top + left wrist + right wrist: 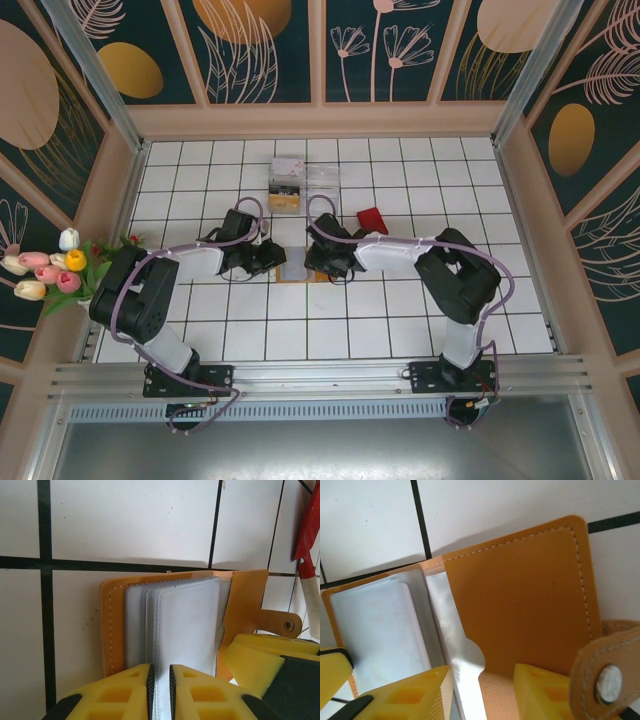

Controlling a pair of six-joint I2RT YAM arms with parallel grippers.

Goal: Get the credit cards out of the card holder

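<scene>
The card holder [296,272] lies open mid-frame in the top view. The left claw [160,690] is part open over its pale sleeves [185,625], and the right claw [482,690] stands apart. A slipping pinch could let it fold over the credit cards [380,625].

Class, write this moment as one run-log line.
holder: open | left pincer: part open, over holder | right pincer: open, over holder | cards: inside
</scene>
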